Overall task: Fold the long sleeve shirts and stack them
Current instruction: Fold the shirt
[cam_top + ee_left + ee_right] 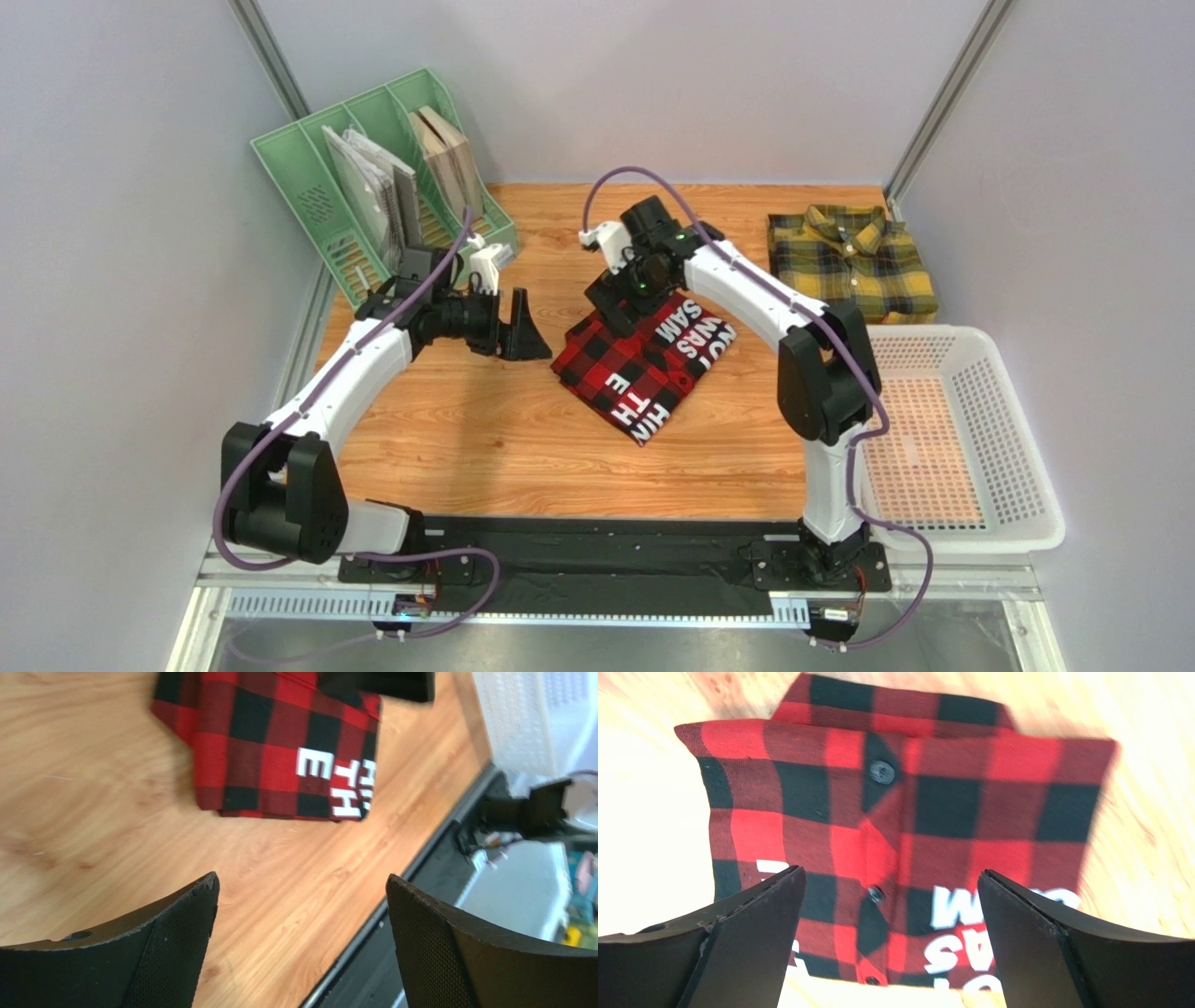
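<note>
A folded red-and-black check shirt (643, 361) with white block letters lies mid-table, skewed. It shows in the left wrist view as the red shirt (270, 745) and fills the right wrist view as the red shirt (906, 826), buttons up. A folded yellow-and-dark-green check shirt (852, 262) lies at the far right of the table. My left gripper (525, 333) hangs open just left of the red shirt, with only bare wood between its jaws (300, 913). My right gripper (617, 301) hovers open over the red shirt's far corner, nothing held (891, 906).
A green file rack (376, 175) with books stands at the far left corner. A white mesh basket (947, 434) sits at the right edge. The table's black front rail (603, 539) runs along the near side.
</note>
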Motion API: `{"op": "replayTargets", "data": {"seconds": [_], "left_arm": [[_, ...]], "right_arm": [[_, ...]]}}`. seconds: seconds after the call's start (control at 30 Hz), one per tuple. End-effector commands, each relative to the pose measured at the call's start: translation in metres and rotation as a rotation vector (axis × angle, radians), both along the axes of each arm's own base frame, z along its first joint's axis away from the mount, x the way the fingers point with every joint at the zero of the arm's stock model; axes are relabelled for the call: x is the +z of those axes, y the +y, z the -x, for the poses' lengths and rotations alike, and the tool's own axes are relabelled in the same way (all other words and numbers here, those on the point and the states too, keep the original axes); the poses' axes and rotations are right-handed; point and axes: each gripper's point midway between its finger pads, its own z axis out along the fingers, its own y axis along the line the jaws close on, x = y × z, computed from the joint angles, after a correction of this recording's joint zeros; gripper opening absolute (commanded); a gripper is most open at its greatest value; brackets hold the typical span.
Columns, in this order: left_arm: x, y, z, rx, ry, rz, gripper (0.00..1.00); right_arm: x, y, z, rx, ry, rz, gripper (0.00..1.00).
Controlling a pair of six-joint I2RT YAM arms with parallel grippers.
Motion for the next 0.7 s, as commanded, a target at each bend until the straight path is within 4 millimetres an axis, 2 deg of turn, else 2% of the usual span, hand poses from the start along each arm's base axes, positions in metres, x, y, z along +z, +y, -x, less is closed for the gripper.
{"op": "replayTargets", "data": {"seconds": [0.0, 0.03, 0.13, 0.2, 0.23, 0.3, 0.33, 0.37, 0.4, 0.43, 0.53, 0.6, 0.67], "left_arm": [[0.025, 0.021, -0.036, 0.107, -0.161, -0.133, 0.94], [0.026, 0.026, -0.037, 0.122, -0.161, -0.153, 0.95], [0.029, 0.041, -0.040, 0.180, -0.152, -0.173, 0.96], [0.022, 0.045, -0.034, 0.199, -0.105, -0.152, 0.99], [0.016, 0.050, -0.030, 0.211, -0.070, -0.128, 0.99], [0.015, 0.055, -0.027, 0.224, -0.030, -0.055, 0.99], [0.009, 0.046, -0.014, 0.182, 0.016, 0.017, 0.99], [0.008, 0.044, -0.011, 0.184, 0.025, 0.039, 0.99], [0.007, 0.042, -0.014, 0.185, 0.004, 0.062, 0.98], [-0.005, 0.036, -0.003, 0.189, 0.066, 0.101, 0.96], [-0.025, 0.021, 0.002, 0.167, 0.101, 0.122, 0.91], [-0.037, 0.006, 0.004, 0.121, 0.131, 0.125, 0.87], [-0.054, -0.005, 0.004, 0.102, 0.219, 0.125, 0.84]], "right_arm": [[-0.047, 0.000, 0.000, 0.028, 0.007, 0.135, 1.00], [-0.066, 0.001, 0.004, 0.051, 0.045, 0.160, 1.00], [-0.091, 0.009, 0.026, 0.162, 0.112, 0.165, 1.00], [-0.098, 0.018, 0.047, 0.252, 0.166, 0.121, 1.00], [-0.101, 0.015, 0.066, 0.348, 0.191, 0.130, 0.99], [-0.093, 0.021, 0.094, 0.467, 0.233, 0.053, 0.99], [-0.090, 0.018, 0.110, 0.517, 0.265, 0.030, 0.98], [-0.075, 0.017, 0.127, 0.599, 0.253, -0.035, 0.98], [-0.071, 0.014, 0.137, 0.631, 0.250, -0.057, 0.98], [-0.062, 0.013, 0.143, 0.660, 0.231, -0.077, 0.98], [-0.035, 0.010, 0.162, 0.761, 0.182, -0.150, 0.98], [-0.020, 0.008, 0.167, 0.804, 0.137, -0.168, 0.98], [-0.011, 0.009, 0.161, 0.777, 0.110, -0.163, 0.98]]}}
